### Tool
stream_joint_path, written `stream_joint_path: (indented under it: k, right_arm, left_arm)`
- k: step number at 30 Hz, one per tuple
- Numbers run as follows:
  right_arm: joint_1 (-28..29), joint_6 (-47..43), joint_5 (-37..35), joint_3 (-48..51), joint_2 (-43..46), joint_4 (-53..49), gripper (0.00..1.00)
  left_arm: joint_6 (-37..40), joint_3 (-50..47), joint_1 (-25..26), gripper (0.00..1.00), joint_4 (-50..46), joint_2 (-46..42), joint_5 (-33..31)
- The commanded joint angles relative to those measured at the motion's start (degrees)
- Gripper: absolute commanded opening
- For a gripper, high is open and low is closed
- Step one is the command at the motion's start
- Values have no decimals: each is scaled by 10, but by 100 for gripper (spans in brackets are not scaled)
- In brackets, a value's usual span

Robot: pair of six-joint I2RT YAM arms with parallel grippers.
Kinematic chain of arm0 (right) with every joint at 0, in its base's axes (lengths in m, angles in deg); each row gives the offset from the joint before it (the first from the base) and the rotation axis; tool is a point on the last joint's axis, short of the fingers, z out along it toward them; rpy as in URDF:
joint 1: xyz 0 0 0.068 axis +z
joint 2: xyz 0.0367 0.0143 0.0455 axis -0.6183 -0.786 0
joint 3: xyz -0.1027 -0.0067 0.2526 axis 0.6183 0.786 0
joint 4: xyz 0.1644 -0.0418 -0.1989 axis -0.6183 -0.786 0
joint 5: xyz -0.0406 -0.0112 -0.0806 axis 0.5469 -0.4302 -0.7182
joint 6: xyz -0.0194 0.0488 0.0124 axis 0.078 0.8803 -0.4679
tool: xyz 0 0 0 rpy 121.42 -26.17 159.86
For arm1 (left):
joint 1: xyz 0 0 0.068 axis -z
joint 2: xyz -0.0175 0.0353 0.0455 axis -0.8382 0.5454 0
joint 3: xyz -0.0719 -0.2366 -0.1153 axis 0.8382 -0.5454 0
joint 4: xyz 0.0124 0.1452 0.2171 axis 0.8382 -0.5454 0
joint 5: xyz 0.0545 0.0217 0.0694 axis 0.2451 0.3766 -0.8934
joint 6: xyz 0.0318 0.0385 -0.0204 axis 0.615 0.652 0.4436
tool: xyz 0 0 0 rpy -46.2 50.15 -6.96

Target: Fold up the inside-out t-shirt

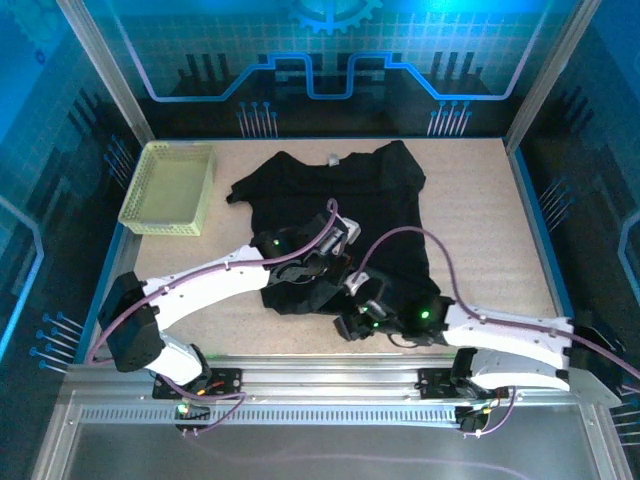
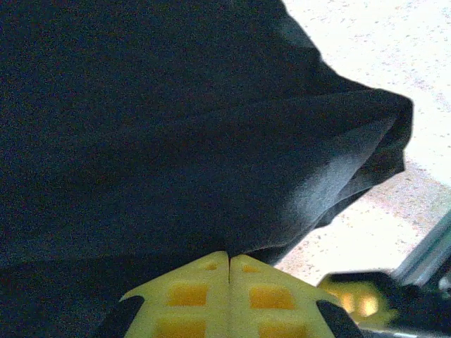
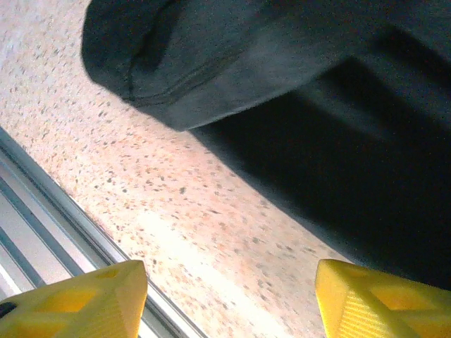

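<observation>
The inside-out t-shirt, plain black, lies spread in the middle of the table with a small white tag at its far collar. Its near hem is bunched up under both grippers. My left gripper sits at that near hem. In the left wrist view its yellow fingers are pressed together, and black fabric runs up out of their tips. My right gripper hovers by the near right hem. Its yellow fingertips stand wide apart over bare table, and a rolled hem corner lies just beyond them.
A pale yellow-green mesh basket stands at the far left of the table. A metal rail runs along the near edge, close under the right gripper. Bare tabletop lies to the right of the shirt.
</observation>
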Motion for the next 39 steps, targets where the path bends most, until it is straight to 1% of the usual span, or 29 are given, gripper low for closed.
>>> stream_joint_path:
  k: [1, 4, 8, 12, 17, 20, 25, 29, 32, 34, 39]
  right_arm:
    - [22, -27, -60, 21, -28, 142, 66]
    - [3, -40, -82, 48, -30, 184, 67]
    - [-19, -68, -77, 84, -13, 230, 67]
    - [-47, -83, -28, 93, -32, 256, 67]
    - [-53, -108, -61, 62, -85, 253, 67]
    - [-74, -104, -84, 48, -119, 259, 67]
    - [-136, -93, -78, 61, -139, 313, 67]
    - [-143, -123, -97, 31, -178, 356, 67]
    - [-151, -133, -130, 3, -210, 379, 68]
    - [-166, -129, -147, -14, -235, 407, 68]
    - [-214, -116, -153, -73, -289, 432, 68]
  left_arm:
    - [-9, 28, -8, 0, 13, -24, 32]
    - [-13, 28, -18, 0, 18, -39, 44]
    - [-15, 34, -35, 0, 24, -58, 57]
    - [-12, 45, -45, 0, 24, -69, 65]
    - [-7, 64, -47, 0, 19, -70, 77]
    - [-5, 73, -48, 0, 12, -73, 83]
    - [-7, 82, -47, 0, 7, -94, 98]
    - [-17, 105, -47, 0, 11, -106, 121]
    - [-15, 129, -30, 0, 12, -107, 120]
    - [-7, 151, -4, 0, 6, -100, 102]
    - [1, 195, 56, 0, 8, -82, 72]
